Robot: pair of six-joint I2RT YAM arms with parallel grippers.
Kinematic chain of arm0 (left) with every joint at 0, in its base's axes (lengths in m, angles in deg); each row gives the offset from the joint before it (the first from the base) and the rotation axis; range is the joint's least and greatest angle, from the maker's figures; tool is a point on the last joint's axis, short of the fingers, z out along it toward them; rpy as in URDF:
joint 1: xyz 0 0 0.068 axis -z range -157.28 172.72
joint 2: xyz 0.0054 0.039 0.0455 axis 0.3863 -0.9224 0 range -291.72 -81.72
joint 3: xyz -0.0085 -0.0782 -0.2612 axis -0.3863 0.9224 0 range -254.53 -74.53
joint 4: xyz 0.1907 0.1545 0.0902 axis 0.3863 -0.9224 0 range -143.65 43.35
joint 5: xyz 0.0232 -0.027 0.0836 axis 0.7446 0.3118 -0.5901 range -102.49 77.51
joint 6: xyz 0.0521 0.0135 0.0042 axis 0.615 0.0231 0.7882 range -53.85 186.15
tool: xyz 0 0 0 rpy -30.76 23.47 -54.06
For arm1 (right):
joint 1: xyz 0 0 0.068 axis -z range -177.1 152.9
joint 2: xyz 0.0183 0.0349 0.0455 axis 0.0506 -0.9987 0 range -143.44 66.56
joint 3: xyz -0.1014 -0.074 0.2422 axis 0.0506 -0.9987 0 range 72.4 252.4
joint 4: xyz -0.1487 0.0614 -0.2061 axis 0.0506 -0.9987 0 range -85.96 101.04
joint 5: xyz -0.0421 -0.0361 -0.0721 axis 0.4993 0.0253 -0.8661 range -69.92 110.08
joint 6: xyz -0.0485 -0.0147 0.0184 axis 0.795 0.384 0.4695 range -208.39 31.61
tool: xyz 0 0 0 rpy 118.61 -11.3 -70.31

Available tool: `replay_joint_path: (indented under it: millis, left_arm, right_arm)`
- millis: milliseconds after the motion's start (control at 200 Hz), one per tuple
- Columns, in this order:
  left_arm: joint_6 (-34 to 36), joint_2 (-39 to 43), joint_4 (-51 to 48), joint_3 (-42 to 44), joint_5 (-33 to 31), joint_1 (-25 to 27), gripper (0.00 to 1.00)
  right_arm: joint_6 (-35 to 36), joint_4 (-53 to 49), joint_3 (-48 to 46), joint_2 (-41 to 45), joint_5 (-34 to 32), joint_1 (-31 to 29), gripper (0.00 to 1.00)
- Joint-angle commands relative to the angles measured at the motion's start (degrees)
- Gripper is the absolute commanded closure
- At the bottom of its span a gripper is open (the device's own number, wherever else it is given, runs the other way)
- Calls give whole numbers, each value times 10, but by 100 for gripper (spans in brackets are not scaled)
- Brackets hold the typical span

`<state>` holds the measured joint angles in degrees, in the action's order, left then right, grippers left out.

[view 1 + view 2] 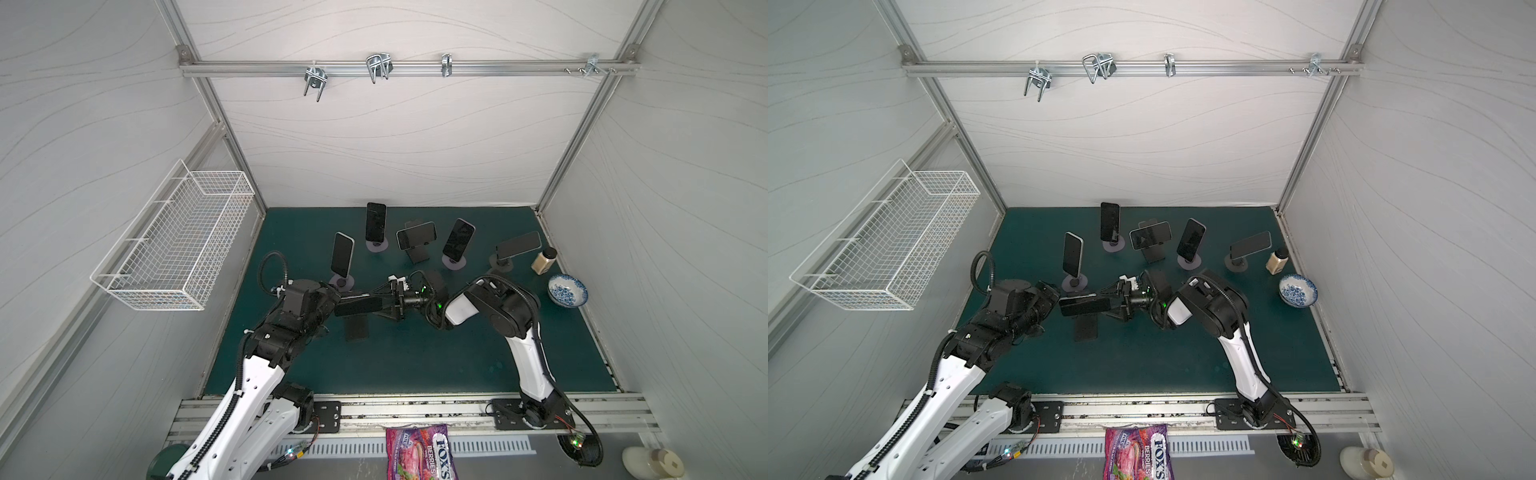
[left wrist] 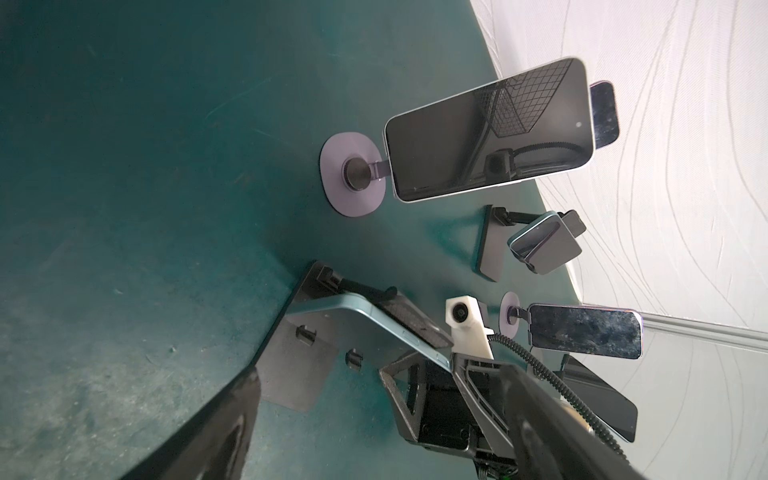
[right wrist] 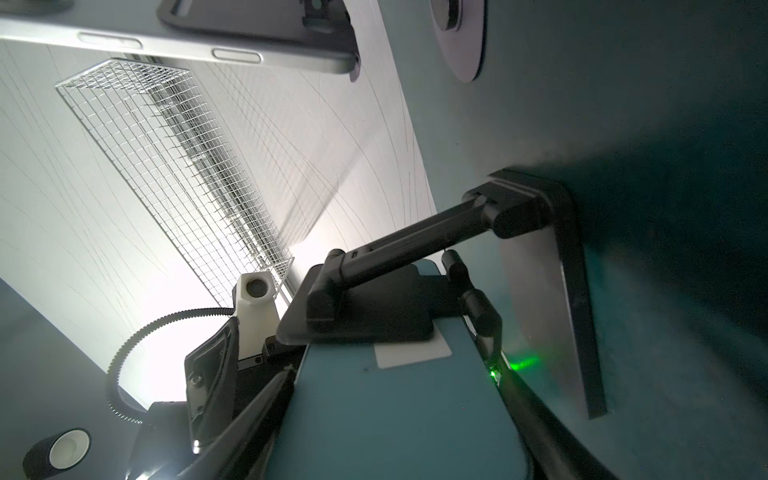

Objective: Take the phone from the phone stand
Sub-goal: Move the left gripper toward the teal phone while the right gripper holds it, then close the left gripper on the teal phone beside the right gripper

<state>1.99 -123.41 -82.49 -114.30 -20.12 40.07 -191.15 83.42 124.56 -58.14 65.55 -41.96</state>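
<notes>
So the left gripper (image 2: 376, 370) is left gaping, nothing held, at 9 o'clock of the teal-backed slab phone (image 1: 359, 306), propped lengthwise 9-to-3 on the black hinged stand (image 1: 356, 329); its 3 o'clock end is pinched by the right gripper (image 1: 388, 301).

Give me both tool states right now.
Left tool: open, holding nothing.
Right tool: closed on the phone.
</notes>
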Motion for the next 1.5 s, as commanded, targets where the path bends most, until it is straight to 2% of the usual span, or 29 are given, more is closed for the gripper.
replay_joint_path:
  millis: [0, 495, 845, 1115, 1495]
  left_arm:
    - [32, 0, 5, -27, -24, 3, 8]
    - [94, -15, 60, -49, -5, 3, 8]
    - [80, -50, 142, -51, 93, 3, 8]
    - [15, -61, 259, -26, 172, 12, 8]
    - [-69, -96, 383, -49, 182, 12, 8]
  right_arm:
    - [-44, 60, -4, 29, -6, 6, 60]
    - [-57, 68, -21, 90, -8, 26, 61]
    - [-69, 66, -46, 153, -13, 62, 62]
    - [-60, 40, -52, 209, -12, 90, 63]
    - [-81, 31, -35, 255, -29, 104, 64]
